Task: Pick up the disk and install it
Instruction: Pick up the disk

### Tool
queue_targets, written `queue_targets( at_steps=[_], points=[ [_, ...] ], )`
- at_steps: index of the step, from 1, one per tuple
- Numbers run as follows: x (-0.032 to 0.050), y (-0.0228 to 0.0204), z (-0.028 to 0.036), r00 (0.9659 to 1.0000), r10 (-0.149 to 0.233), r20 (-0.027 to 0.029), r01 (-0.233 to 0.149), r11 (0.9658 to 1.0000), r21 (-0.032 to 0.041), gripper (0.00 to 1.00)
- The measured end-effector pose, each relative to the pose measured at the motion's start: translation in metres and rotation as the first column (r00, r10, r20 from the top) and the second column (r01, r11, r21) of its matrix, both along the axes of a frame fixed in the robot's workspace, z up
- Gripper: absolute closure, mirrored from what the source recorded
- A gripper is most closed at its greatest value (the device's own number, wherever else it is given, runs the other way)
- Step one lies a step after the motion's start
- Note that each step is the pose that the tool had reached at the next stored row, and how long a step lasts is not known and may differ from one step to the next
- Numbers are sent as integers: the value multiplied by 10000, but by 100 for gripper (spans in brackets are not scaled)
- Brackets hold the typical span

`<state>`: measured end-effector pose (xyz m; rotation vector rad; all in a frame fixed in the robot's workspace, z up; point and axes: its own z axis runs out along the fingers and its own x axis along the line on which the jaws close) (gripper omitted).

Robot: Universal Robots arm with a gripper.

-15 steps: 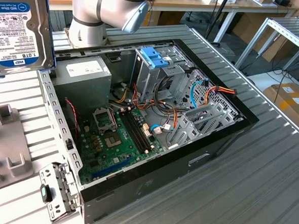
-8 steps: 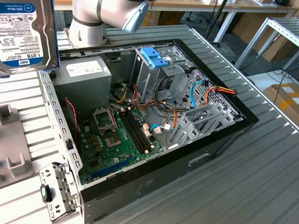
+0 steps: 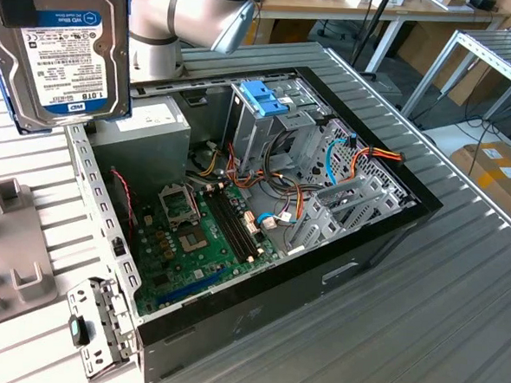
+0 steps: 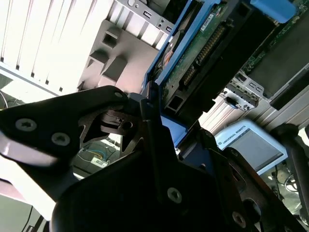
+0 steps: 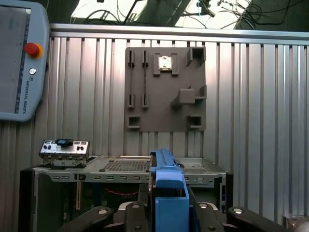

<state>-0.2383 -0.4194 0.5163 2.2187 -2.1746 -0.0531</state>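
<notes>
Currently the disk [image 3: 60, 49] hangs at the exterior view's left, label showing, apart from the computer case [image 3: 337, 275]. Gripper [image 5: 169, 212] fingers clamp its blue rail [image 5: 168, 181] (first wrist view).

Exterior view high over open case [image 3: 320, 278]; both wrist views close along disk [image 4: 203, 43] [image 5: 169, 191].

Bright even light, blown-out glare on ribbed table [image 4: 34, 43] in second wrist view, soft shadows
</notes>
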Motion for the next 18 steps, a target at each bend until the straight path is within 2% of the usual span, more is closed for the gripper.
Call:
queue_targets(
  at_steps=[18],
  points=[
    [234, -35, -11, 10000, 0, -5, 0, 10000, 0, 63]
  ],
)
